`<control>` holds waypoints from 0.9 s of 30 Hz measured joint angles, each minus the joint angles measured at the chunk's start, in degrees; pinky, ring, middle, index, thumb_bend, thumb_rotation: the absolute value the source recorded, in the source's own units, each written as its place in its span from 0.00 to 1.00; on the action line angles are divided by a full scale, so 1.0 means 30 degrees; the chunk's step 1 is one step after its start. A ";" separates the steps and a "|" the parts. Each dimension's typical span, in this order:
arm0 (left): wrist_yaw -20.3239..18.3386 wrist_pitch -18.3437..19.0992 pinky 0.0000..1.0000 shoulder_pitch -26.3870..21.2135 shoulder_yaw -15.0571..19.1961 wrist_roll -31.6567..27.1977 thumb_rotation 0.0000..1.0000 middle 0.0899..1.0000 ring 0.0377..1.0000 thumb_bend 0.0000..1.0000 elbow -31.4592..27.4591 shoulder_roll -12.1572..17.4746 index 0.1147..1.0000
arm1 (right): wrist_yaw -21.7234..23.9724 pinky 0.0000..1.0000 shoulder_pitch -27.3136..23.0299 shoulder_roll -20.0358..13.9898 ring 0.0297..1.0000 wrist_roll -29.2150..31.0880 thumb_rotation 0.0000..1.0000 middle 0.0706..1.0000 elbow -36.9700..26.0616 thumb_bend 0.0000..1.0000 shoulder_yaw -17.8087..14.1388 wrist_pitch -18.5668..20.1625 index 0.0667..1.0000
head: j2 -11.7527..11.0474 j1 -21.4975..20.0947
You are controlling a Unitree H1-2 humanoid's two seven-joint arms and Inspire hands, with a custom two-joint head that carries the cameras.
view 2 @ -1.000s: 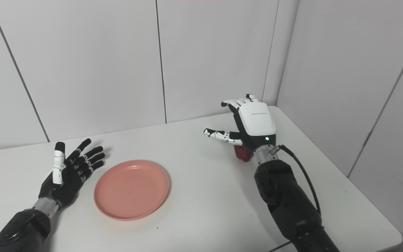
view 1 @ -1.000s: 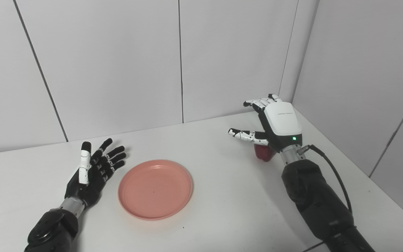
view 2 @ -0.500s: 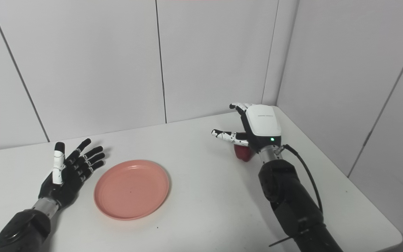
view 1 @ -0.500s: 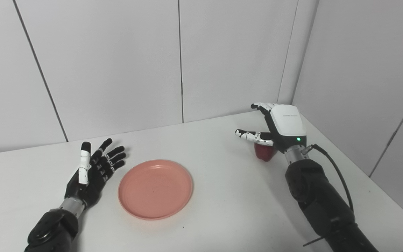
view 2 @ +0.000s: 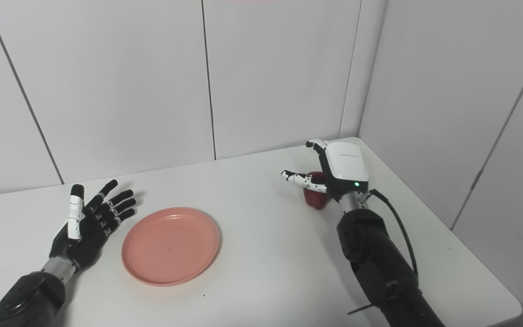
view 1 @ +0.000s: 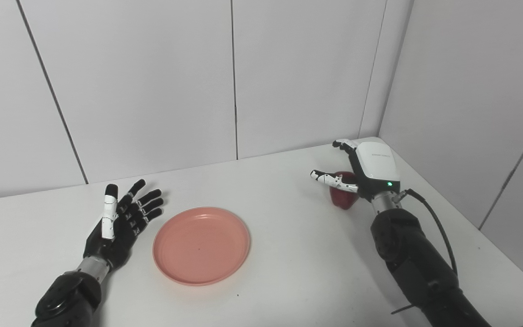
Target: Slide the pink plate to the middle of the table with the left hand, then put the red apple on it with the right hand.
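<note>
Black fingers fanned apart, the left hand lies palm-up on the white table just beside the pink plate, holding nothing; it looks parked there, its sliding job seemingly done, since the plate sits flat near the middle of the table, a touch left of centre. The plate is bare, its shallow well ready to take fruit. Between plate and apple there is only open tabletop, so nothing blocks a carry across. Over to the right, the red apple stands on the table near the far right corner, close to the wall panels. The right hand hovers right over it, white back plate up, thumb reaching out on the apple's left and fingers arched over the far side, close together and not yet clamped, so the cupped pose reads as set-up for a top grasp. The cable at its wrist trails down the forearm. The corner walls crowd that side, but leave room for the fingers beyond the apple.
</note>
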 measured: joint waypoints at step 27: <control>0.0079 0.0018 0.86 0.0116 -0.0188 0.0009 0.96 0.80 0.83 0.90 -0.0266 0.0049 0.92 | 0.0018 0.68 0.0084 0.0005 0.72 0.0429 0.90 0.74 0.1226 0.87 0.0753 0.0459 0.73 | 0.0293 0.0205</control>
